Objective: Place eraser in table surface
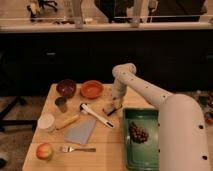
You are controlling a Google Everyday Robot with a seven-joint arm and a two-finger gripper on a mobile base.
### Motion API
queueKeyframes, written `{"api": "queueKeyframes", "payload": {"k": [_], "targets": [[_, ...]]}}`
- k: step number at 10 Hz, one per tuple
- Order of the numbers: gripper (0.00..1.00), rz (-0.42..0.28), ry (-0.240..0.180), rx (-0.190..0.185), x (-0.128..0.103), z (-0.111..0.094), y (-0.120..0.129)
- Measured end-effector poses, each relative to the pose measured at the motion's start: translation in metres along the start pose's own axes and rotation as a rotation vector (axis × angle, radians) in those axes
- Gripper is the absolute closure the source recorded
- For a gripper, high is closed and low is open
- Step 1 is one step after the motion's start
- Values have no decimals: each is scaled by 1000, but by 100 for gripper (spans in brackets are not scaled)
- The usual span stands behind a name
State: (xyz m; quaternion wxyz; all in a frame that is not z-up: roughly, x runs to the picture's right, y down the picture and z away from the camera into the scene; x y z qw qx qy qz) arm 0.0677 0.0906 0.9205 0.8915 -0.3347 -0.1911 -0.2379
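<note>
1. We see the gripper (115, 104) low over the table surface (111, 141), just left of the green tray (126, 150) and right of the white-handled tool (97, 115).
2. The eraser (109, 110) sits directly beneath the gripper, at or touching the wood. We cannot tell how wide the jaws stand, nor whether they have hold of it.
3. We judge the placing to be nearly done, so what matters now is a clean retreat.
4. Whether or not the eraser is already released, we should make sure it is free and lies flat on the wood before moving away, so it does not tip.
5. We would then lift straight up, avoiding sideways drift that could nudge the eraser toward the tray's rim or the tool's handle.
6. The orange bowl (92, 89) stands behind, well clear of a vertical retreat.
</note>
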Motion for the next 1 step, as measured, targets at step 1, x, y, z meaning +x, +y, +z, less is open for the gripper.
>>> {"api": "queueKeyframes", "payload": {"k": [1], "targets": [[20,0,0,0,0,0,0]]}}
